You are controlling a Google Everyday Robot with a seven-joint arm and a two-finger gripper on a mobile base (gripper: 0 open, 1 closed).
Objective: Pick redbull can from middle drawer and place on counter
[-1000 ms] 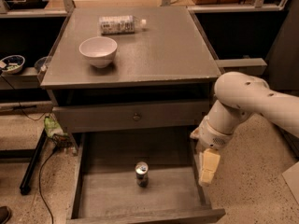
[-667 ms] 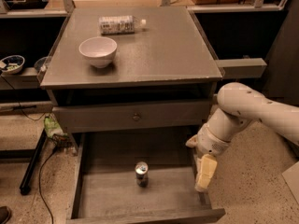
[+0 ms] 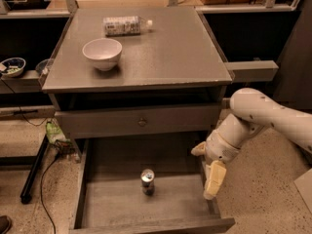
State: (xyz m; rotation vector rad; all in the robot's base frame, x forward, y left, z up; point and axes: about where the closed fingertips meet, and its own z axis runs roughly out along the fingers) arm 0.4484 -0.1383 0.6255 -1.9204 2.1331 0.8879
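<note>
The redbull can [image 3: 147, 181] stands upright on the plank floor of the open middle drawer [image 3: 112, 201], near its middle, with its silver top showing. My gripper [image 3: 204, 172] hangs over the drawer's right wall, to the right of the can and apart from it. It points down, looks open and holds nothing. The counter [image 3: 165, 52] is the grey cabinet top above.
A white bowl [image 3: 102, 52] and a clear plastic bottle [image 3: 124, 26] lying on its side rest on the counter's left side. The closed drawer front with a round knob [image 3: 142, 122] sits above the open drawer. Dark shelves flank the cabinet; a cable and a bar lie on the floor at left.
My gripper has moved down and a little left, closer to the drawer's right wall. The can has not moved.
</note>
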